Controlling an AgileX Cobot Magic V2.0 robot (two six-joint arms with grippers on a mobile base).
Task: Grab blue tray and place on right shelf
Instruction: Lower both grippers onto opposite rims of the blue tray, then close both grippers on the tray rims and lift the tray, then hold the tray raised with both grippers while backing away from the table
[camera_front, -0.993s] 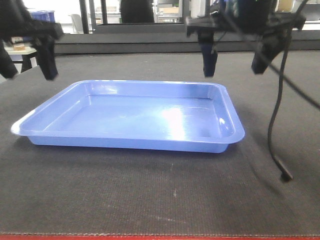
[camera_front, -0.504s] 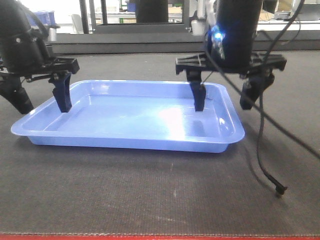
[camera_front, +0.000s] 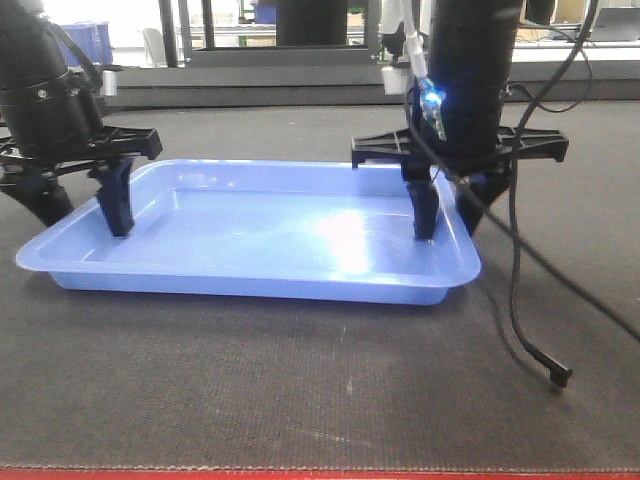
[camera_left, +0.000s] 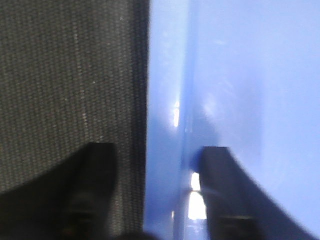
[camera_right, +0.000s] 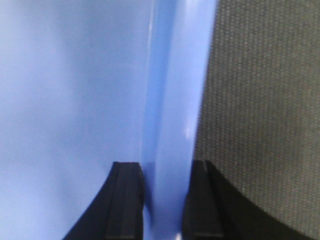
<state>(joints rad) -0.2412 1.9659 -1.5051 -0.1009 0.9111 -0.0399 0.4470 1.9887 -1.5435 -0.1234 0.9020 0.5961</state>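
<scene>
Jaws of our left gripper (camera_front: 82, 220) are standing apart, straddling one rim of the shallow light-blue glossy plastic tray (camera_front: 260, 230); our right gripper (camera_front: 448, 228) is pinching the opposite rim. Beneath both, a dark woven mat (camera_front: 300, 380) is lying.

We view the tray (camera_front: 250, 225) low from its long front side, both ends in frame. Our wrist views look straight down, very close, each over one of its ends.

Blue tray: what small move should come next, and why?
Probably close the left tool on the blue tray: its fingers straddle the rim with a gap, while the right tool looks pinched on the opposite rim.
</scene>
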